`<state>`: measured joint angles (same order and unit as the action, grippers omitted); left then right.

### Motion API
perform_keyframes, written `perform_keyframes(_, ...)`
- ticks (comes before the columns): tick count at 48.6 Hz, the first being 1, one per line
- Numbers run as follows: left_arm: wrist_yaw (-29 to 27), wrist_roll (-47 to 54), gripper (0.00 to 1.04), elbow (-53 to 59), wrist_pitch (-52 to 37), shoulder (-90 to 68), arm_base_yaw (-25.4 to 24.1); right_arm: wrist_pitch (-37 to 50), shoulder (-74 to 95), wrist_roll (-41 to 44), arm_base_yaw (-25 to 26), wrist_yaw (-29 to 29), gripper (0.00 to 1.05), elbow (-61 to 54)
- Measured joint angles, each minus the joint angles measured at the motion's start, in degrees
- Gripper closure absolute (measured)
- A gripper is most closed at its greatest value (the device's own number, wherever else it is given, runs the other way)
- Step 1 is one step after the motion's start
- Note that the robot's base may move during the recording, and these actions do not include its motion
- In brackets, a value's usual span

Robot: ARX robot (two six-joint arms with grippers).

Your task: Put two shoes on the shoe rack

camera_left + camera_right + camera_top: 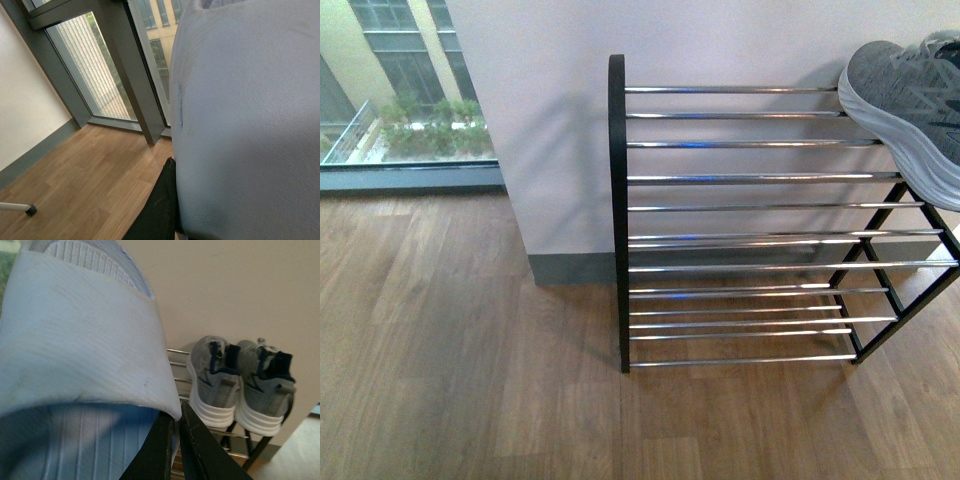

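A: Item one, right gripper point(176, 440). State?

B: Black fingers point(155, 450) drawn almost together, pinching the strap edge of a pale-blue slide slipper point(75, 355). The slipper fills most of the right wrist view, its ribbed footbed under the strap and its treaded end up top. Held in the air, apart from the rack.

A: Item two, left gripper.

B: Only one dark finger point(157, 210) shows in the left wrist view, pressed against a large pale-blue rubber surface point(250, 125) that covers half the picture. It looks like a second slipper. How far the jaws stand apart cannot be told; the other finger is hidden.

A: Item three, shoe rack point(620, 200).

B: Black thin frame, tiers of shiny silver rods point(740, 178), standing on a wood floor point(450, 380) against a white wall point(540, 120). A window point(400, 80) is off to its left.

A: Contents?

B: Top tier, right end: grey knit sneakers. The front view catches one grey sneaker point(910, 110), toe and thick white sole over the rods, cut by the picture's edge. The right wrist view shows the pair point(240, 385) side by side, touching, heels toward the camera, navy collars up, white soles resting on the rods.

A: Lower tiers?

B: Only bare rods show in the front view. Neither arm appears there.
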<state>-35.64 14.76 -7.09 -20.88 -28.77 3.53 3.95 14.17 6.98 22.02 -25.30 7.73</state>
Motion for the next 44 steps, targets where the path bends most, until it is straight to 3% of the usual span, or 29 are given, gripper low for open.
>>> perform_keyframes(3, 0.02, 0.02, 1.03, 0.0, 0.0, -0.02, 0.0, 2.58, 5.55, -2.47, -4.13, 3.96, 1.03, 1.66)
perform_keyframes(10, 0.02, 0.02, 1.03, 0.0, 0.0, 0.0, 0.0, 17.03, 27.58, -7.08, -20.33, 16.37, 1.03, 8.22)
perform_keyframes(16, -0.02, 0.0, 1.03, 0.0, 0.0, 0.0, 0.0, 28.24, 48.92, -8.13, -28.59, 21.62, 1.03, 16.04)
perform_keyframes(25, 0.0, 0.0, 1.03, 0.0, 0.0, 0.0, 0.0, 33.18, 72.63, -6.12, -30.56, 25.07, 1.03, 26.97)
perform_keyframes(44, 0.0, 0.0, 1.03, 0.0, 0.0, 0.0, 0.0, 28.79, 97.42, 5.51, -27.5, 31.98, 1.03, 46.4)
